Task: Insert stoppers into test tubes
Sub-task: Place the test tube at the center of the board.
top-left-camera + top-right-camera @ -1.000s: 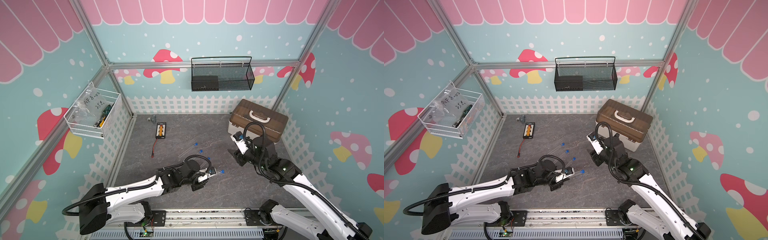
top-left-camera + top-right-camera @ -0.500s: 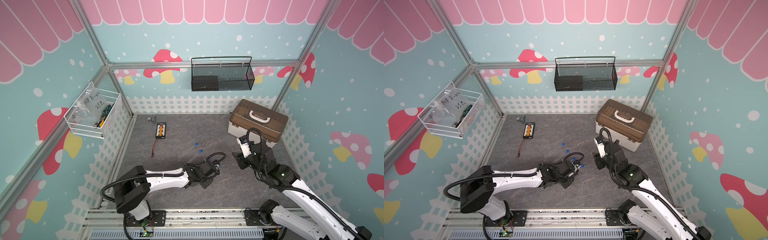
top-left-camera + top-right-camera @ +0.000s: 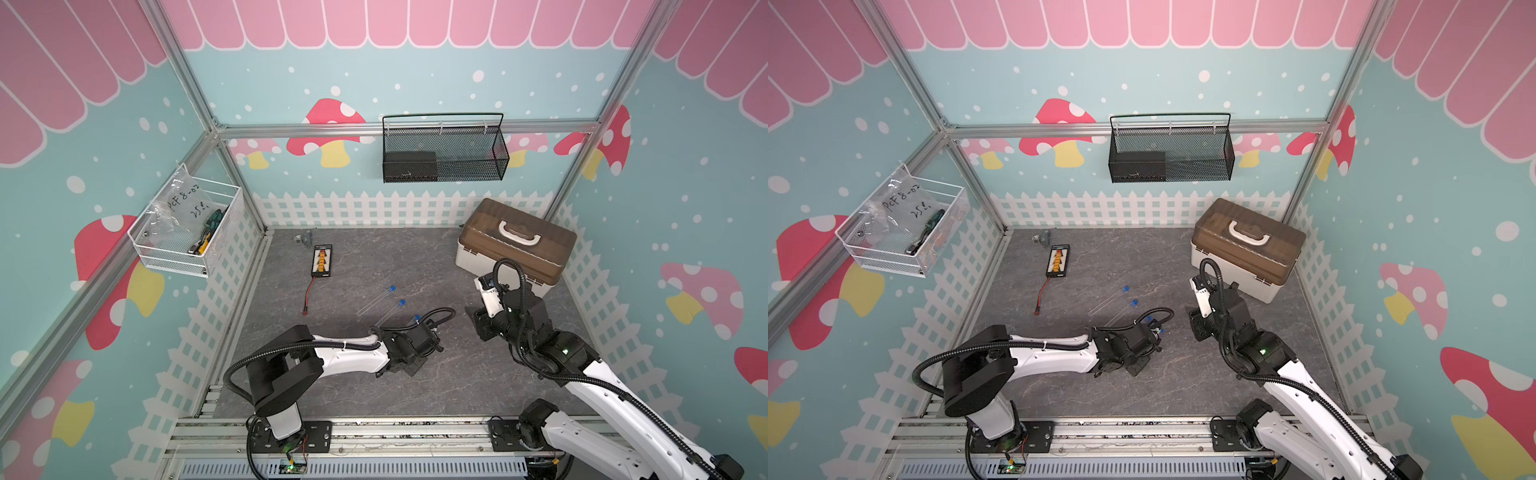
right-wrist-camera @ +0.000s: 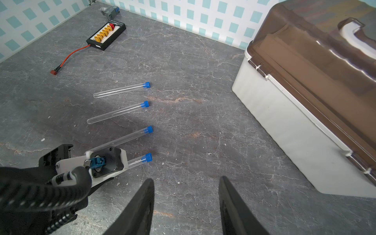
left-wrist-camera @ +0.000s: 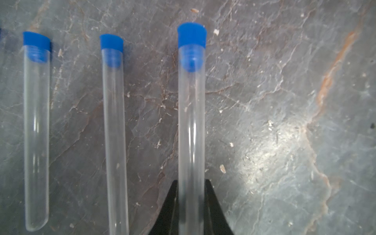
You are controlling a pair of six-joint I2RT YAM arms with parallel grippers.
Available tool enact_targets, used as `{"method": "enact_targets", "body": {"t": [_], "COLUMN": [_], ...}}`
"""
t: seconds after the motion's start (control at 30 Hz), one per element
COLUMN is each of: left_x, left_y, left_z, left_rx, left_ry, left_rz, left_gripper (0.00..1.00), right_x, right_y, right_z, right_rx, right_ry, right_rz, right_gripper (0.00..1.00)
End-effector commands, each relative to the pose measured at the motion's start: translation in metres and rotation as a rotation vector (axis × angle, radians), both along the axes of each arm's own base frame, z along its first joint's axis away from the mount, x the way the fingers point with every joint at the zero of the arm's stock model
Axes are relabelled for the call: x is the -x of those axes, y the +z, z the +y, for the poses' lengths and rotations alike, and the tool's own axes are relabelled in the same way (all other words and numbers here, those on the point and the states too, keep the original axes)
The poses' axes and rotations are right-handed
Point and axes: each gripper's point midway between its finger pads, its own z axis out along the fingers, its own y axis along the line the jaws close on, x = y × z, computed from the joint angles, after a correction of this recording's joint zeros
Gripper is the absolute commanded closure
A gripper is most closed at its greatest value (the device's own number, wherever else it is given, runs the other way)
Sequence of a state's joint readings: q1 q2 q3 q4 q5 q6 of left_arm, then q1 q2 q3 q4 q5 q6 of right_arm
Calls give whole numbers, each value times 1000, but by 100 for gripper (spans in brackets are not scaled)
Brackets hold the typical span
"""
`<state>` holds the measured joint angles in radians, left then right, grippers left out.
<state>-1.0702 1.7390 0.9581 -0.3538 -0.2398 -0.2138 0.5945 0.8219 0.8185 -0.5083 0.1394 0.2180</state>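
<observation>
four test tubes [image 4: 118, 113] lie in a row on the grey mat [image 4: 203, 126], parallel, spaced apart, none touching. each has a blue plug seated in its mouth. stoppers [image 4: 144, 104] all sit at the same end, the end toward the toolbox [image 4: 305, 101]. in both top views the glass is barely visible and mostly the blue tips show.

fourth tube [image 4: 136, 161], the one nearest the robot bases, is in the left gripper [image 5: 191, 182]. jaws are closed on its lower body, black fingers [image 5: 171, 203] on either side, plugged end sticking out ahead. left wrist view is a bit blurred, so can't tell if that tube rests on the mat or sits just off it. two more tubes lie beside it there, clear of the fingers.

right gripper [image 4: 185, 181] hangs over bare mat between the tube row and the toolbox. jaws apart, nothing between them, touching nothing.

further out: black connector board [image 3: 322, 259] with yellow plugs and a red lead [image 3: 309, 293] toward the back left of the mat. small grey part [image 3: 305, 237] by the back fence. black mesh basket [image 3: 442, 151] on the back wall. white wire basket [image 3: 187, 232] on the left wall, with a labelled bag and tools inside.
</observation>
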Motion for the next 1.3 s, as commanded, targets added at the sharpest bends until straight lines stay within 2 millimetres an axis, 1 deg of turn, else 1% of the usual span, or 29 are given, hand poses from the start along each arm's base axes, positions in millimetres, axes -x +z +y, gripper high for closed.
{"method": "enact_targets", "body": {"t": [0.0,0.1,0.3,0.63,0.77,0.83,0.93,1.03,1.1,1.17,1.27], "left_x": [-2,-1,0,-2,-4,-5,-8,-12,-14,-15,-20], "left_y": [-2,-9,-19,-22,-18,-11,4,25,42,60,91], "left_z": [-3,1,5,5,2,-2,-9,-15,-19,-23,-20], "left_rx": [7,-17,-58,-77,-69,-51,-14,30,72,114,181], "left_ry": [37,37,30,22,20,17,6,2,0,-2,13], "left_rz": [-4,-3,-1,-9,-15,-23,-43,-72,-91,-112,-159], "left_gripper": [93,91,80,66,60,57,54,48,45,42,42], "right_x": [1,3,5,6,6,5,5,4,3,1,-7], "right_y": [-2,-3,-3,-6,-8,-7,-5,-3,-2,0,7], "right_z": [-1,-4,-6,-7,-8,-8,-8,-8,-11,-16,-36], "right_rx": [-3,11,15,27,34,34,29,23,23,22,22], "right_ry": [-6,-7,-6,-7,-9,-9,-12,-14,-30,-63,-178], "right_rz": [12,16,14,19,20,18,12,3,-1,-19,-84], "right_gripper": [50,50,50,50,50,50,50,49,49,49,49]}}
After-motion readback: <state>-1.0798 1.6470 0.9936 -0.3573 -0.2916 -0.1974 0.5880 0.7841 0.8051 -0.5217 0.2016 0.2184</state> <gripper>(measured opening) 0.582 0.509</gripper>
